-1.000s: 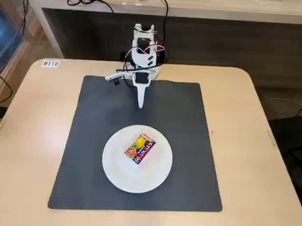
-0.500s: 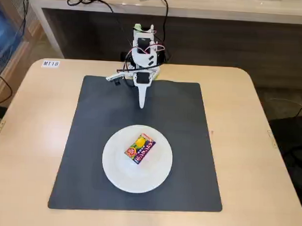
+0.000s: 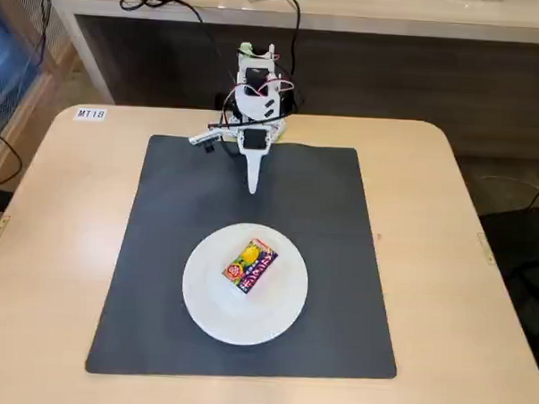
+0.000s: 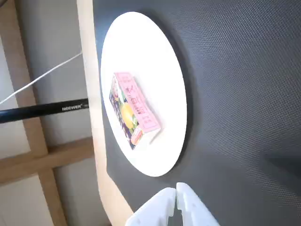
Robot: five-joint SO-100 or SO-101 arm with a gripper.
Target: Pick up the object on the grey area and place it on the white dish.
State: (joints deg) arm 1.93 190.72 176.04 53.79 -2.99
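The small red and orange box [image 3: 250, 265] with a yellow picture and purple edge lies flat on the white plate [image 3: 213, 307], a little above its middle. The plate sits on the dark grey mat [image 3: 323, 213], toward its front. My white gripper [image 3: 252, 189] is folded back at the mat's far edge, well away from the plate, its fingers together and empty. In the wrist view the box [image 4: 133, 108] lies on the plate [image 4: 157, 66], and my gripper [image 4: 176, 189] shows its two fingertips touching at the bottom edge, over the mat [image 4: 244, 94].
The mat lies on a beige tabletop [image 3: 464, 264] with a label [image 3: 90, 114] at its far left corner. A bench with cables runs behind the arm base [image 3: 257, 85]. In the wrist view a black stand tube [image 4: 42, 112] shows beyond the table edge.
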